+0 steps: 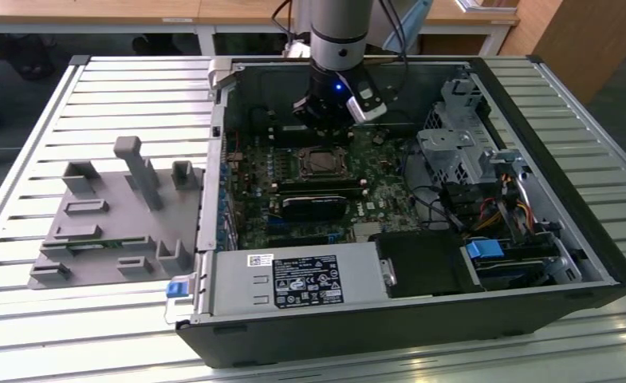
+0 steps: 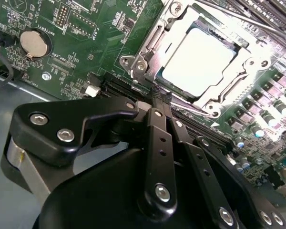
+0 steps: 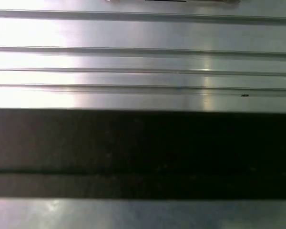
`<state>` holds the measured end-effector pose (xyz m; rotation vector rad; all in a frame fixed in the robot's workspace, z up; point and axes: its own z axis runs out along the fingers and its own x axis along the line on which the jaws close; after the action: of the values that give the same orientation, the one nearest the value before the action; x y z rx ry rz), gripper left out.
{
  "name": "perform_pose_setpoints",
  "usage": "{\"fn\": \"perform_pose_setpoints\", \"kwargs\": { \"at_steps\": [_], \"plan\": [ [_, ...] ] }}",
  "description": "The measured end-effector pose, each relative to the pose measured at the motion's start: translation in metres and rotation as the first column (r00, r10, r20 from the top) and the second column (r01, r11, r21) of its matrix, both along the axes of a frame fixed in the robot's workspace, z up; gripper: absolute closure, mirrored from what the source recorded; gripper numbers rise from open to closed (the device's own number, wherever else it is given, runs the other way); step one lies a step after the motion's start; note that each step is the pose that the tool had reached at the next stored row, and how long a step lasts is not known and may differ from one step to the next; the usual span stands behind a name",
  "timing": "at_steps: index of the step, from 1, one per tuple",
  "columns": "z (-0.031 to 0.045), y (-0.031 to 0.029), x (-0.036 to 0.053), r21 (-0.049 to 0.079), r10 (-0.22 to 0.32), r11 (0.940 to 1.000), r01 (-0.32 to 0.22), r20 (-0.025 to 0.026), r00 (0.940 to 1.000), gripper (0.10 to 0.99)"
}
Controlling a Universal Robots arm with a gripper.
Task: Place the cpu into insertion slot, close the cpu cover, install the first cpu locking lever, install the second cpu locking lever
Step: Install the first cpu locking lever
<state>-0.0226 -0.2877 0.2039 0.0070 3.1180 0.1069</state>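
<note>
Second wrist view puts the black metal end effector point(image 2: 157, 98) w/ fingers drawn together, nothing gripped, tips low at the near edge of the small square dark insertion slot point(image 2: 152, 47) w/ silver rim. The cpu point(image 2: 200, 59), a small flat square chip w/ pale silver-beige metal face, lies seated in that slot; the cpu cover point(image 2: 219, 102), a thin silver metal square frame w/ big central cut-out, lies down around it. Exterior view shows the same end effector point(image 1: 328, 128) just behind the socket point(image 1: 318, 163), inside the open black pc case point(image 1: 398, 335) on the slatted aluminium counter point(image 1: 100, 96). Judgement: chip is light, stiff, smooth, fragile underneath, best taken by its edges; cover is thin springy sheet metal, best pushed at its rim. Green circuit board point(image 2: 86, 57) is rigid, studded w/ delicate parts.
</note>
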Motion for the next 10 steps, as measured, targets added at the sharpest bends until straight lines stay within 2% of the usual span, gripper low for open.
{"fn": "perform_pose_setpoints", "kwargs": {
  "at_steps": [10],
  "plan": [
    [-0.0019, 0.0001, 0.0009, 0.0, 0.0, 1.0, 0.0, 0.0, 1.0, 0.98]
  ]
}}
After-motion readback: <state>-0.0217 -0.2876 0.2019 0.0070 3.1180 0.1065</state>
